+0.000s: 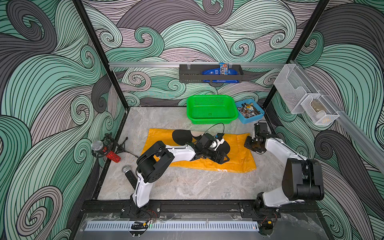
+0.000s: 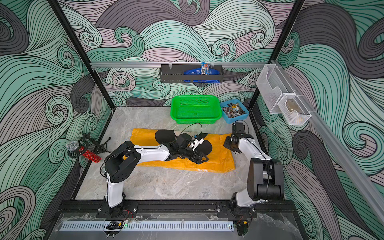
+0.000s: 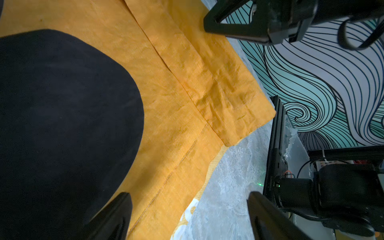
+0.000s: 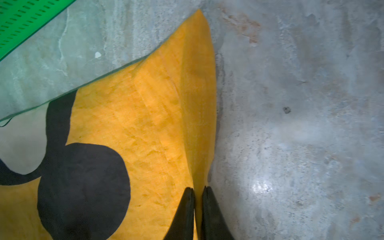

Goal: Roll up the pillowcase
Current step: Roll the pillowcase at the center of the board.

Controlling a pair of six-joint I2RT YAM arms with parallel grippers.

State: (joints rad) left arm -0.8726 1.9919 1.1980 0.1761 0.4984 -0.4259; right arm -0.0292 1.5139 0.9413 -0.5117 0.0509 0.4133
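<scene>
Pillowcase lies spread mid desk, print up. Right hand pinches its fold nearest the desk's right edge; left hand gapes wide over the middle. Best to turn that edge over low and evenly.

pillowcase: matt woven cloth | basket: glossy plastic | table: smooth, stone-look

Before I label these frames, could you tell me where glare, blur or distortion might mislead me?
Right wrist view: a white glare patch on the table, and the right gripper is a dark, soft silhouette. Left wrist view: the pillowcase weave is sharp, its black print nearly featureless. Both top views: even light, but wide-angle perspective splays the frame posts outward.
</scene>
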